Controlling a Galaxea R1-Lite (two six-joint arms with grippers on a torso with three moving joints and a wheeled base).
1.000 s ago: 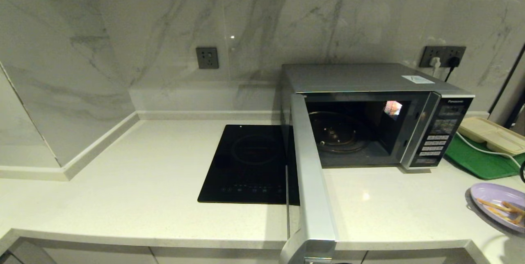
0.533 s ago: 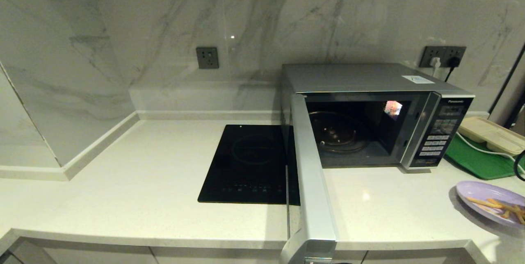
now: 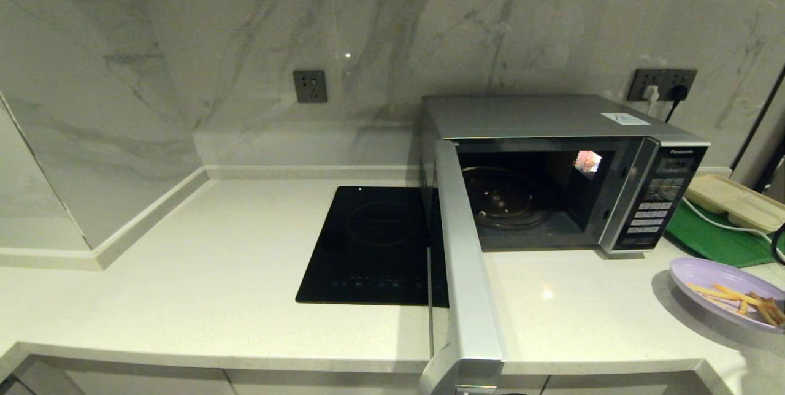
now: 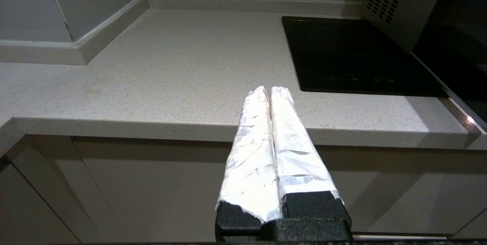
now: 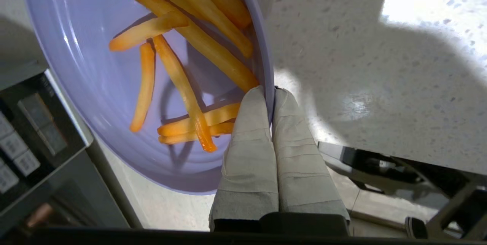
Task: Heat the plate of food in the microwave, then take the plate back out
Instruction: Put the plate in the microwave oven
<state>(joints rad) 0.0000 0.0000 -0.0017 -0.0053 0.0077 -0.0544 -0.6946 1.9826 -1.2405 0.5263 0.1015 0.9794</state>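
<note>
The lilac plate of food (image 3: 711,281), with several orange-yellow sticks on it, hangs above the counter at the right edge of the head view. My right gripper (image 5: 271,93) is shut on its rim, one taped finger inside the plate (image 5: 95,70) and one outside; the arm itself is out of the head view. The silver microwave (image 3: 552,119) stands at the back right with its door (image 3: 463,260) swung wide open towards me and its glass turntable (image 3: 506,199) bare. My left gripper (image 4: 268,90) is shut on nothing, parked in front of the counter edge.
A black induction cooktop (image 3: 368,248) lies left of the open door. A green tray (image 3: 711,238) carrying a beige compartment tray (image 3: 733,199) sits right of the microwave, with a white cable across it. Marble walls enclose the counter at the back and left.
The plate has moved left, further into the head view, towards the microwave's front. The left gripper and the door have stayed still.
</note>
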